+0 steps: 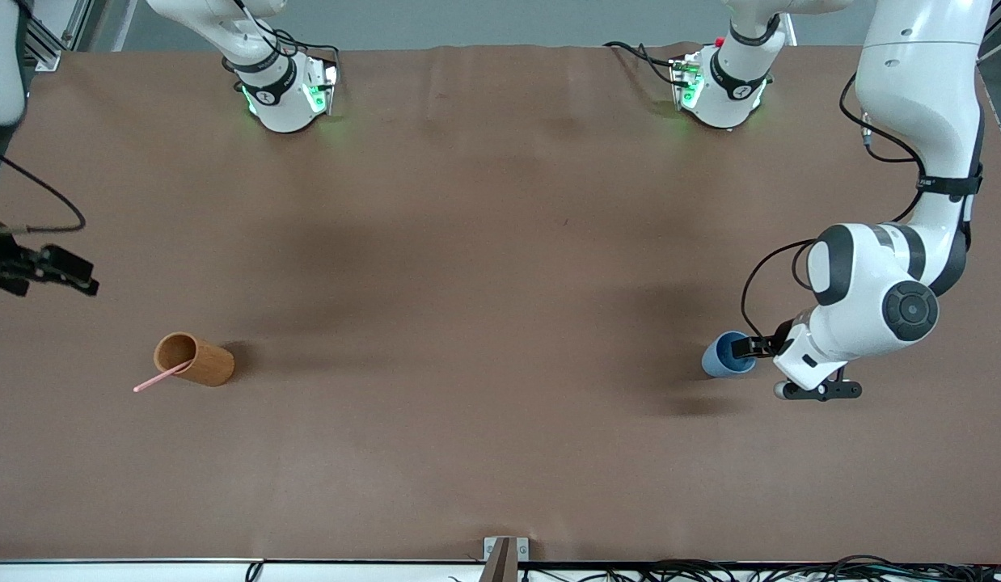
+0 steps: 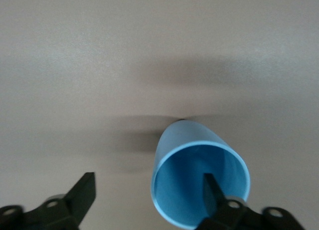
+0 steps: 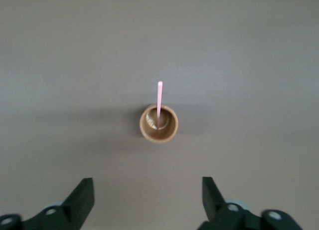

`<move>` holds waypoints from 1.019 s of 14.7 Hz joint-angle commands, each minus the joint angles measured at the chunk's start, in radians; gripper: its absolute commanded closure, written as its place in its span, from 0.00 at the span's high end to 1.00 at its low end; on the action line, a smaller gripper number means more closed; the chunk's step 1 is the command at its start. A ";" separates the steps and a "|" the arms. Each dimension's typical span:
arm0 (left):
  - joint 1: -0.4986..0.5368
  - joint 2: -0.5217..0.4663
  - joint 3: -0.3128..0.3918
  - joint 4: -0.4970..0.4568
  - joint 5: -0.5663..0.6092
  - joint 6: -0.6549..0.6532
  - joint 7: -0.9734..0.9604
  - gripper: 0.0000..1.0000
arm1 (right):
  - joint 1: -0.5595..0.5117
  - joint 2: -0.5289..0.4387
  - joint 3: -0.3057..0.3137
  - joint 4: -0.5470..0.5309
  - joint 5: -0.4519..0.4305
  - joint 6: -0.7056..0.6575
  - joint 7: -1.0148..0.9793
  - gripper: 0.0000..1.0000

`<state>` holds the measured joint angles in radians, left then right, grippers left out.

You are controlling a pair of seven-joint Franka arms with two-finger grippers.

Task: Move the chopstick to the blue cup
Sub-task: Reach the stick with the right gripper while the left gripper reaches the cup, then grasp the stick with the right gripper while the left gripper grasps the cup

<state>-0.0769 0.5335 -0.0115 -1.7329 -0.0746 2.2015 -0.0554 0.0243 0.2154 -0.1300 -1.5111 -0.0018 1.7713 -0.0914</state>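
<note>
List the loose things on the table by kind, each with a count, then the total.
Cups: 2, the blue cup and the orange-brown cup
Chopsticks: 1, the pink chopstick standing in the orange-brown cup
Total: 3

1 chopstick (image 1: 161, 377), 1 blue cup (image 1: 720, 360), 1 brown cup (image 1: 196, 359), 2 arms.

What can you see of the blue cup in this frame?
The blue cup is small, round, handleless, matte light blue, plastic-looking, upright and empty, standing on the brown table toward the left arm's end. The left gripper straddles its rim, jaws open, one finger inside the cup; contact cannot be told.
</note>
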 commanded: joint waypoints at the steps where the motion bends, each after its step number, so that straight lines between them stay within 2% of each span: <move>1: -0.006 0.005 -0.001 -0.016 -0.014 0.032 -0.007 0.46 | 0.009 0.096 -0.017 0.011 0.013 0.068 0.013 0.85; 2: -0.010 0.005 -0.002 -0.029 -0.010 0.052 -0.011 0.25 | 0.009 0.129 -0.016 0.012 0.013 0.098 0.013 0.83; 3: -0.024 -0.001 -0.004 -0.055 -0.004 0.078 -0.012 0.12 | 0.009 0.162 -0.017 0.011 0.014 0.130 0.016 0.79; 4: -0.023 -0.003 -0.005 -0.075 -0.002 0.099 -0.011 0.02 | 0.009 0.188 -0.016 0.011 0.016 0.149 0.016 0.76; 7: -0.024 -0.003 -0.005 -0.080 -0.002 0.110 0.005 0.00 | 0.008 0.243 -0.016 0.012 0.017 0.195 0.018 0.64; 9: -0.032 -0.007 -0.005 -0.068 0.001 0.100 -0.009 0.00 | 0.008 0.269 -0.016 0.012 0.026 0.223 0.018 0.47; 11: -0.034 -0.047 -0.008 -0.045 0.019 0.051 -0.038 0.00 | 0.003 0.301 -0.016 0.015 0.062 0.235 0.016 0.37; 12: -0.040 -0.058 -0.022 -0.002 0.027 -0.013 -0.087 0.00 | 0.002 0.312 -0.016 0.015 0.069 0.237 0.016 0.36; 15: -0.049 -0.052 -0.143 0.119 0.059 -0.143 -0.367 0.00 | -0.003 0.329 -0.016 0.019 0.069 0.278 0.015 0.30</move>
<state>-0.1079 0.4899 -0.0846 -1.6829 -0.0577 2.1353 -0.2425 0.0248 0.5298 -0.1421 -1.5093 0.0561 2.0233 -0.0851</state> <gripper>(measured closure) 0.952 0.648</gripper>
